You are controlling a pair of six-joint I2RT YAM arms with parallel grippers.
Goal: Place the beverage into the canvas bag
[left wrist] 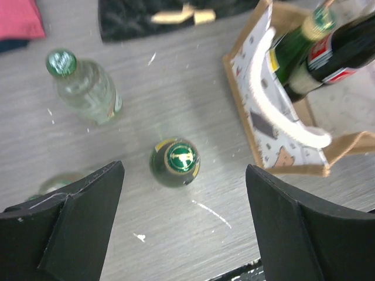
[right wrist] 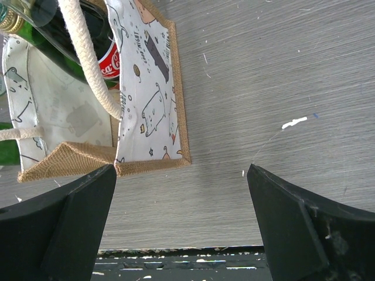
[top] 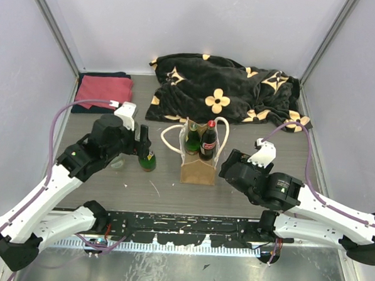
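The canvas bag [top: 196, 170] stands upright at mid-table with white rope handles. It holds a green bottle [top: 192, 139] and a red-labelled cola bottle [top: 208, 141]. A dark green bottle with a gold-green cap [top: 148, 158] stands on the table left of the bag. My left gripper [top: 139, 145] is open and empty above it; in the left wrist view the cap [left wrist: 176, 159] lies just ahead of the open gripper [left wrist: 184, 225]. My right gripper [top: 231, 165] is open and empty just right of the bag, whose printed side [right wrist: 146, 99] shows in the right wrist view above the gripper [right wrist: 181, 219].
A clear bottle with a green cap [left wrist: 85, 85] stands left of the dark green one, and another clear one [left wrist: 55, 184] shows by the left finger. A black flower-patterned blanket [top: 225, 89] lies at the back. A red cloth [top: 104, 91] lies back left.
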